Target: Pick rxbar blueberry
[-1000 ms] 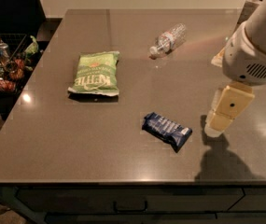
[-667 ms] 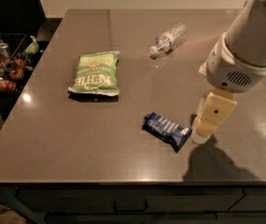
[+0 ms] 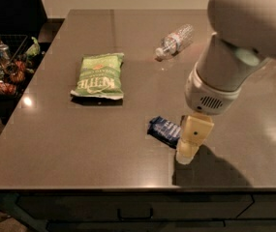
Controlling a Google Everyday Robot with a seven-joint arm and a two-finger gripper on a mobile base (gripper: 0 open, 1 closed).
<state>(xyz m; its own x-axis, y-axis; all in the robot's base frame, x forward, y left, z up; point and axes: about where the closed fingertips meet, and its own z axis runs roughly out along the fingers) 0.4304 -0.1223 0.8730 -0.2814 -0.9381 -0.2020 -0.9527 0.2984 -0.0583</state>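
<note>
I am seeing the end effector point(image 3: 186, 153) hanging low over the tabletop point(image 3: 79, 144) | blue snack bar point(image 3: 162, 128) is lying flat just left of it | I cannot tell its grip

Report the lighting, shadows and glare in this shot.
Camera view: dim room, the table glossy with a small bright glare spot near its left edge and paler sheen at the right; the gripper, low just right of the rxbar blueberry, casts a dark shadow toward the front edge; the green chip bag throws a thin shadow along its near side.
</note>
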